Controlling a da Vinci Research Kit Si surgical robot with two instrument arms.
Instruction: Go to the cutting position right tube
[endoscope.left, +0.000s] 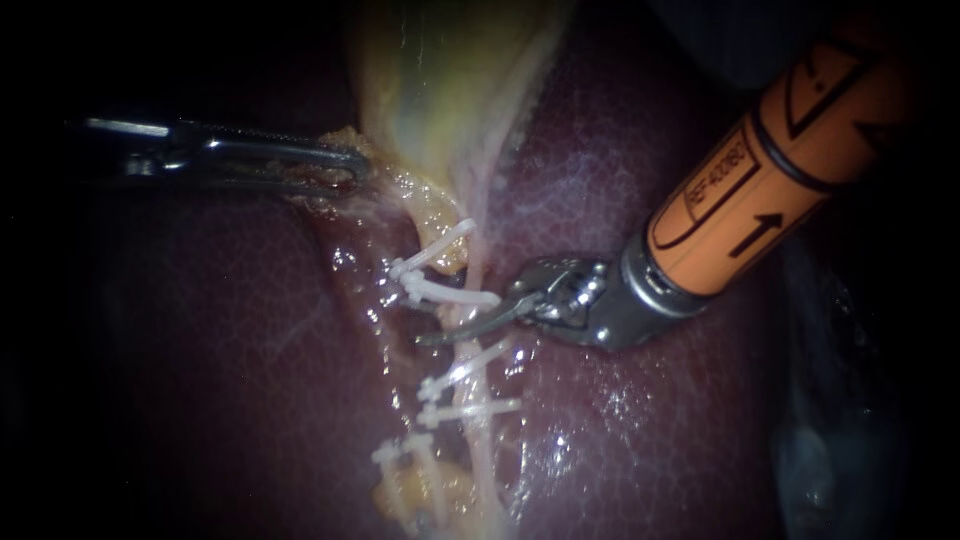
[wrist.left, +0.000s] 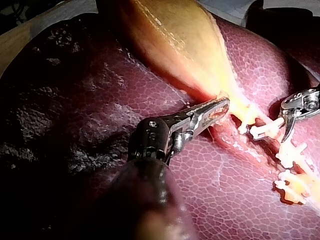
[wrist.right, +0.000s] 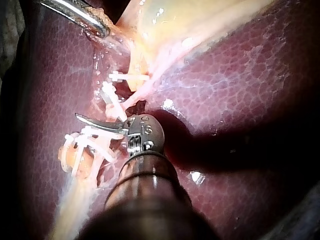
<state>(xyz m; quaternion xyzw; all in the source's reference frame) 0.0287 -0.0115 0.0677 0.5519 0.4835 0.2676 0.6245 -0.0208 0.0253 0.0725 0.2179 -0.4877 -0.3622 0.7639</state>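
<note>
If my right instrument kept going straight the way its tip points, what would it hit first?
The right instrument seems to lie across the tube between clips; straight on, it would probably meet the liver beyond, though depth is unclear.

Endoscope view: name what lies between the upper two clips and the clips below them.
The right instrument's tip crosses the tube there, clips above and below it, seen in the endoscope view.

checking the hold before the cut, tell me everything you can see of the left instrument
The left instrument has a dark shaft, a black wrist joint and two long, slim, shiny metal jaws, one of them slotted. It lies nearly level over the liver. Its jaws are shut on yellowish tissue at the narrow end of the gallbladder, short of the white clips.
</note>
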